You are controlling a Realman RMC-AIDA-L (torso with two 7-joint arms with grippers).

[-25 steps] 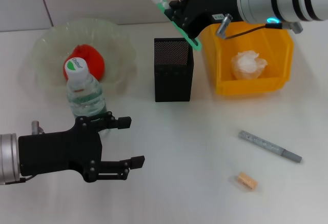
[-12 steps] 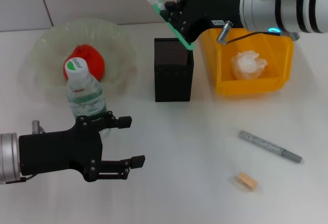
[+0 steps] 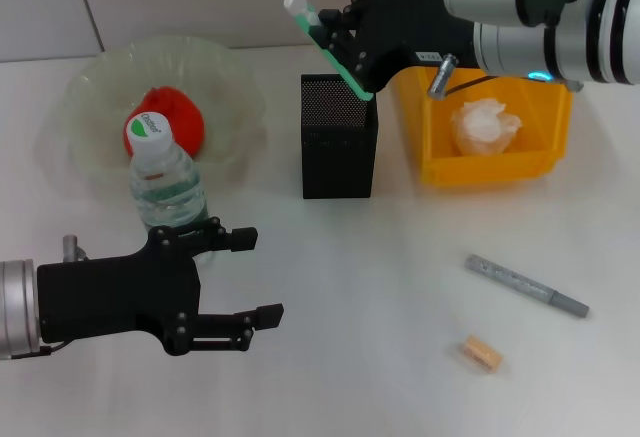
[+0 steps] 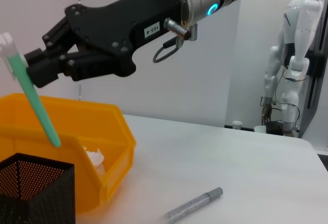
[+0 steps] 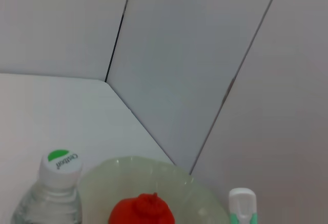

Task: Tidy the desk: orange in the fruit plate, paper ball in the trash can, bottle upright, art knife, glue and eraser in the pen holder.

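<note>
My right gripper (image 3: 345,45) is shut on the green glue stick (image 3: 328,45) with a white cap. The stick is tilted, and its lower tip is just above the back right rim of the black mesh pen holder (image 3: 339,147). The left wrist view shows the glue (image 4: 33,101) over the pen holder (image 4: 31,193). The orange (image 3: 172,117) lies in the clear fruit plate (image 3: 100,77). Upright in front of the plate stands the bottle (image 3: 163,182). The paper ball (image 3: 485,124) sits in the yellow trash can (image 3: 500,169). A grey art knife (image 3: 527,285) and a tan eraser (image 3: 483,354) lie on the desk at the near right. My left gripper (image 3: 262,275) is open, just in front of the bottle.
The trash can stands close to the right of the pen holder. A white wall runs behind the desk. Bare desk lies between the pen holder and the art knife.
My right gripper has shifted left with the glue. The stick's lower tip has moved from beside the pen holder's right edge to just above its rim. The left arm has not moved.
</note>
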